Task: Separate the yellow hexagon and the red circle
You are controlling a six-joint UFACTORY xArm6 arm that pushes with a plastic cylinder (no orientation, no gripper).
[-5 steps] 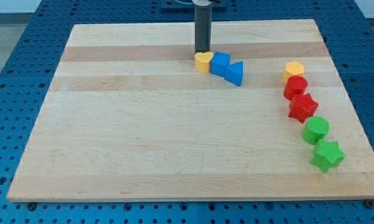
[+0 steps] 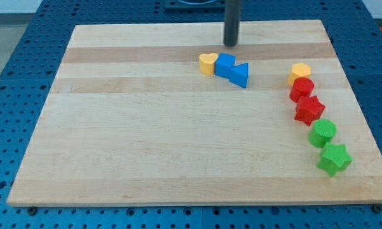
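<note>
Your tip (image 2: 231,44) sits near the bench's (image 2: 146,140) top edge, above the blue blocks; there are no fingers to report. The yellow hexagon (image 2: 300,70) touches the red circle (image 2: 301,88). Approach the seam sideways, pushing only the hexagon.

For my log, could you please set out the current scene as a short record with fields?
tip: my tip, above the blue blocks, touching nothing
targets: yellow hexagon touching red circle below it
column below: red star, green circle, green star
centre group: yellow heart, blue blocks
task: not yet separated
</note>
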